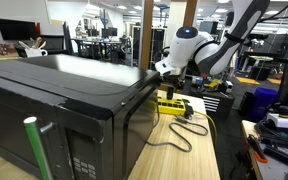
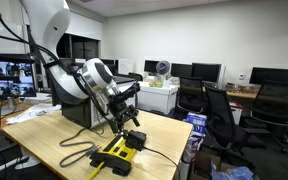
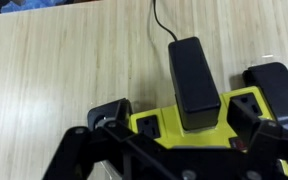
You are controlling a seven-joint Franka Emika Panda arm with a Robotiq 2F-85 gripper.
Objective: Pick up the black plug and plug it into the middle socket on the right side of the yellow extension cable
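Both jaws of the gripper (image 3: 182, 120) stand wide apart, empty, straddling the plug (image 3: 194, 80) without visibly touching it. The plug rests on the strip (image 3: 167, 128), directly ahead between the jaws, its long axis across the strip, cord trailing away. Whether it is seated cannot be told.

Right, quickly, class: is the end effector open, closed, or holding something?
End effector: open, holding nothing; the black plug sits between its fingers on the yellow extension cable.
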